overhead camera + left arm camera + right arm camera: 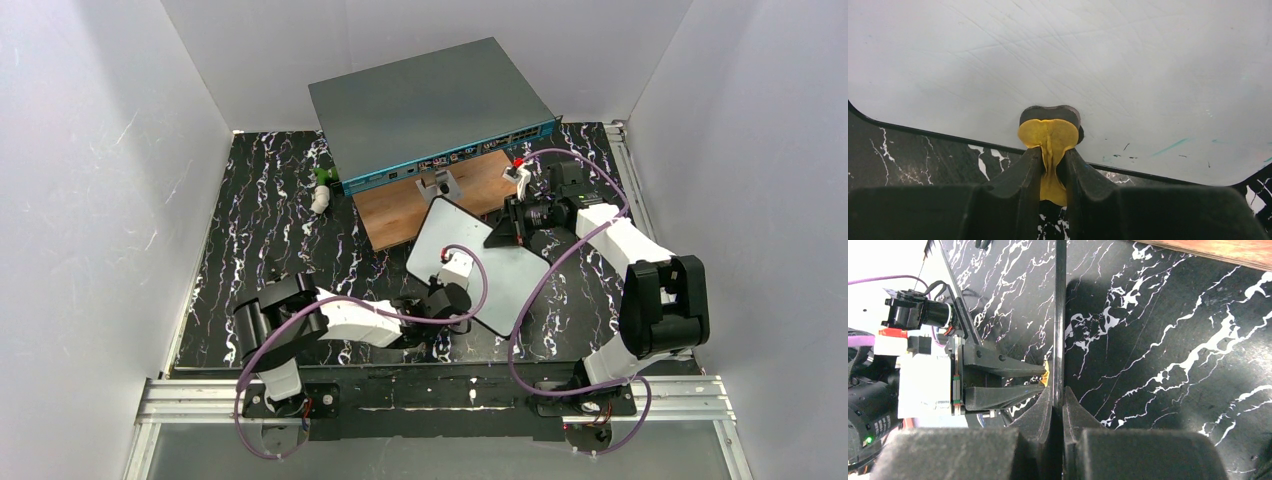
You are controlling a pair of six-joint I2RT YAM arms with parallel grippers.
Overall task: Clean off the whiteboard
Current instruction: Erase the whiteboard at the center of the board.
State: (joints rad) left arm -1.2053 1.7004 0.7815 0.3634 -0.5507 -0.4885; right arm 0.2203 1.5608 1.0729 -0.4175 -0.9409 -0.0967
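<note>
- Left gripper [1050,156] is clenching a yellow pad [1049,135], pressing it against the whiteboard [1073,60] just inside its near rim.
- Faint teal marks [1172,146] are lying at 3 o'clock from the pad, along that rim, so the wipe is likely heading there.
- Right gripper [1058,399] is pinching the whiteboard's edge mid-table, toward 1 o'clock of the left gripper seen from above.

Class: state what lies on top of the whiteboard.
A yellow pad, pinched by the left gripper, presses on the whiteboard; faint green streaks show nearby. The board beneath the pad is hidden.
</note>
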